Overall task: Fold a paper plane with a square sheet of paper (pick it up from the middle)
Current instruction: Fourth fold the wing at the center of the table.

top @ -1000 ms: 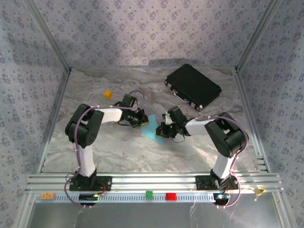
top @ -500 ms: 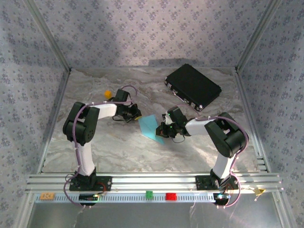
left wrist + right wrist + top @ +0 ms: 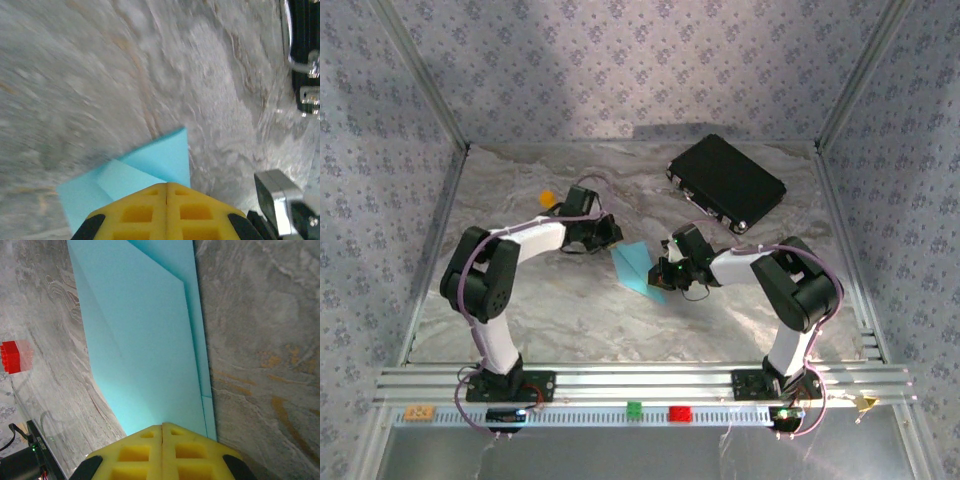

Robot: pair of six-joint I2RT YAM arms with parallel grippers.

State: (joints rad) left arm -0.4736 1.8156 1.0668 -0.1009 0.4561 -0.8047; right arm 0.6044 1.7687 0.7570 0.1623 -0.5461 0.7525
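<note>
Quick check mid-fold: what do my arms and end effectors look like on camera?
Left arm and right arm: black joints, white links, purple cables looped alongside. Left end effector and right end effector: yellow moulded fingers with square recesses.

No readable text, label, brand or number on anything.

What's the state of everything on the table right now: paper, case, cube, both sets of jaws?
blue paper, partly folded, layered flaps, lying flat on the table
left gripper, jaws shut, tips at the paper's far-left edge
right gripper, jaws shut, tips over the paper's near end
black case, closed, lying flat
orange cube, loose on the table, untouched
</note>
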